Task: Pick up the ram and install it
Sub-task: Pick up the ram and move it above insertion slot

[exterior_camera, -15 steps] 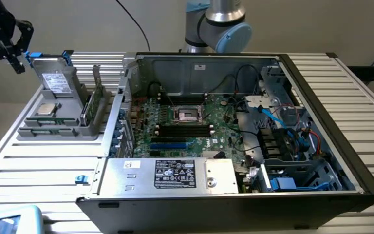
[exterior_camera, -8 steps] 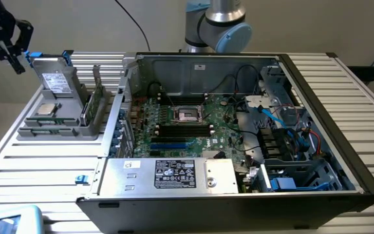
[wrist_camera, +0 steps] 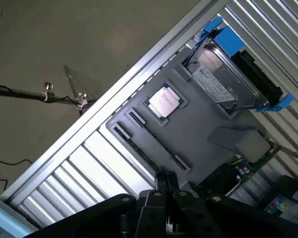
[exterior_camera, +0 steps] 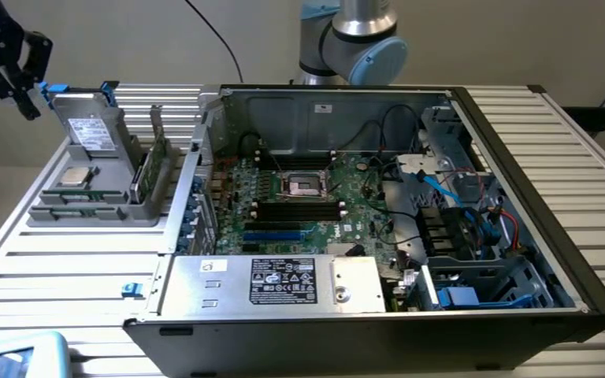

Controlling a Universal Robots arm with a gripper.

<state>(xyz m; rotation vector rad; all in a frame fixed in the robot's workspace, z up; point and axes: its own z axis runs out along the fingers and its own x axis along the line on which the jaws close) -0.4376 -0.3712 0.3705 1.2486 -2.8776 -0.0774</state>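
Observation:
The ram [wrist_camera: 150, 150] is a thin dark green strip lying edge-on in the long slot of the grey parts tray [wrist_camera: 198, 129], between two end clips. In the exterior view the ram [exterior_camera: 75, 211] sits along the tray's front edge. My gripper [wrist_camera: 165, 182] is shut, its black fingers pressed together with nothing between them. It hangs above the tray, not close to the ram slot. In the exterior view the gripper [exterior_camera: 24, 98] is high over the tray's far left corner, well left of the open computer case [exterior_camera: 513, 181].
The tray also holds a silver processor chip [wrist_camera: 164, 100], a hard drive in a blue carrier [wrist_camera: 223, 82] and an upright green expansion card [exterior_camera: 154, 169]. Inside the case are black memory slots [exterior_camera: 300, 211], a processor socket [exterior_camera: 305, 185] and a power supply [exterior_camera: 281, 282]. The slatted table edge [wrist_camera: 89, 116] runs beside the tray.

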